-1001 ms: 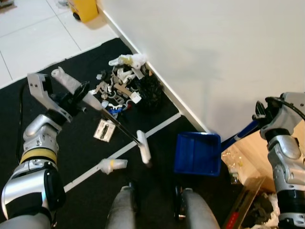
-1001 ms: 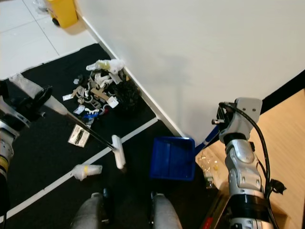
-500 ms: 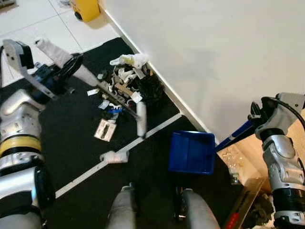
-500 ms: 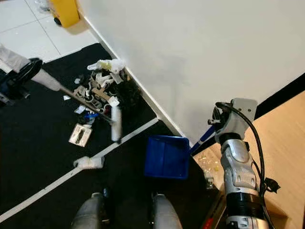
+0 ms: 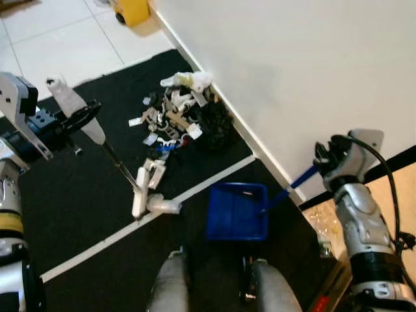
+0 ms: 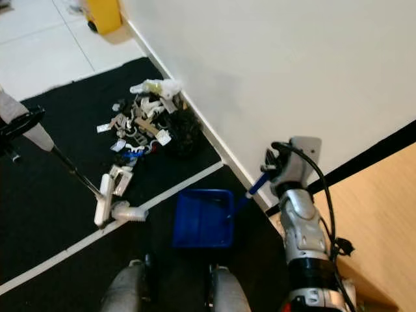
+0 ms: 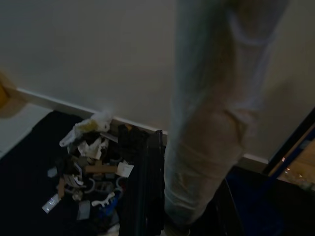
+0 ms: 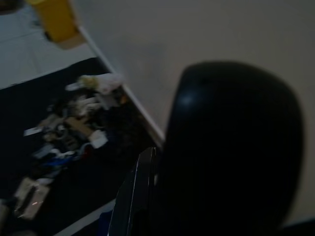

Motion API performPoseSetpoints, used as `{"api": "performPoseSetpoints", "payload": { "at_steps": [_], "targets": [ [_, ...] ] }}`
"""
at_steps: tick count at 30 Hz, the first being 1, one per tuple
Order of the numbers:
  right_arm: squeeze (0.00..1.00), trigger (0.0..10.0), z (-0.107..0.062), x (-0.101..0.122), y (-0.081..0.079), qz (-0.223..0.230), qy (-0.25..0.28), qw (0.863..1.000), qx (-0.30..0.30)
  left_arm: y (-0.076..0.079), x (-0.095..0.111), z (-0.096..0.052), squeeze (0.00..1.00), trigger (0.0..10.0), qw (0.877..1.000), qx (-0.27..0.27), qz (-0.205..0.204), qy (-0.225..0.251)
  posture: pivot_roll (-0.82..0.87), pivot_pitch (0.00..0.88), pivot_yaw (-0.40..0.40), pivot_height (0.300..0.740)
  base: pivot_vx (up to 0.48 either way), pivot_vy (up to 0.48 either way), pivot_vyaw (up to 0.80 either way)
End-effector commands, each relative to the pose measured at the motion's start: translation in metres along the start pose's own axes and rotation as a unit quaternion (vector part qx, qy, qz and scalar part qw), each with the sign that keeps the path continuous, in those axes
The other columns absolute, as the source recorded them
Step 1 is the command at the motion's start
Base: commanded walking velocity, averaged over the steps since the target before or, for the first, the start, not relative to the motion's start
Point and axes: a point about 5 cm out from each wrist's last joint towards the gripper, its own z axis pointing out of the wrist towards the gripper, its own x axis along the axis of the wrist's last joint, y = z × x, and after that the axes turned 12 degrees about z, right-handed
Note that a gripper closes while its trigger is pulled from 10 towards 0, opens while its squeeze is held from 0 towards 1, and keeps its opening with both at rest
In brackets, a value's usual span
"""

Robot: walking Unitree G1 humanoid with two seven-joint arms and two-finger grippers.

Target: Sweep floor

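My left gripper [image 5: 86, 118] is shut on the white-wrapped grip of a small broom [image 7: 211, 128]. Its thin black shaft slants down to the white broom head [image 5: 138, 193], which rests on the black mat beside a crumpled white wad [image 5: 162, 205]. A pile of mixed litter [image 5: 179, 117] lies against the wall's skirting. The blue dustpan [image 5: 238, 211] sits flat on the mat to the right of the wad. Its blue handle rises to my right gripper [image 5: 327, 160], which is shut on it.
A white wall [image 5: 305, 65] runs diagonally along the mat's right side. A white stripe [image 5: 97, 246] crosses the black mat. A yellow bin [image 5: 132, 10] stands on white tiles at the far end. My legs [image 5: 172, 286] show at the bottom. Clutter lies at the lower right.
The broom head has swung from beside the litter pile back toward me, ending against the white wad. The dustpan has slid left toward the wad, and the view has shifted a little.
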Motion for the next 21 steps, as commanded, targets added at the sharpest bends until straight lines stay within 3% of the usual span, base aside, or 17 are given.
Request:
{"api": "performPoseSetpoints", "payload": {
  "at_steps": [1,21],
  "targets": [
    [0.0,10.0,-0.004,-0.008,0.004,-0.002,-0.005,1.0,-0.008,0.0,0.005,-0.003,0.0,10.0,1.0,-0.008,0.016,-0.004,0.11,0.281,-0.008,0.74,0.0,0.0,0.0],
    [0.0,10.0,-0.009,-0.041,-0.004,0.015,-0.023,0.999,-0.019,0.019,-0.012,-0.013,0.01,10.0,0.999,-0.018,0.007,-0.045,0.12,0.275,0.002,0.74,0.0,0.0,0.0]
  ]
}}
